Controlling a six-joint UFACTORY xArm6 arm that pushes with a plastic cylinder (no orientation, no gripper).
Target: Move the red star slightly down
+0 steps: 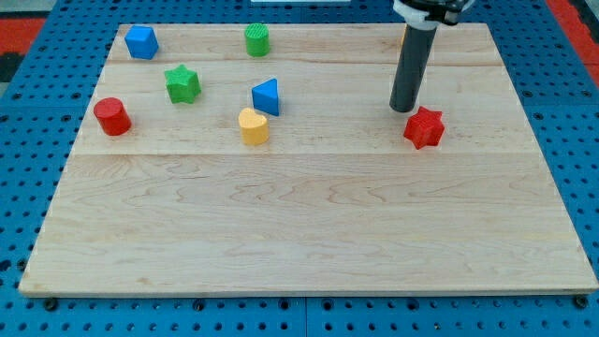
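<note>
The red star (pixel 424 127) lies on the wooden board (pixel 309 234) at the view's right, in the upper half. My tip (pixel 403 108) rests on the board just above and slightly left of the red star, very close to it; I cannot tell whether it touches. The dark rod rises from the tip to the view's top edge.
A blue triangular block (pixel 267 96) and a yellow heart-like block (pixel 253 125) sit near the middle top. A green star (pixel 182 83), a red cylinder (pixel 112 116), a blue block (pixel 141 41) and a green cylinder (pixel 257 39) lie at the upper left. An orange sliver (pixel 403 37) shows behind the rod.
</note>
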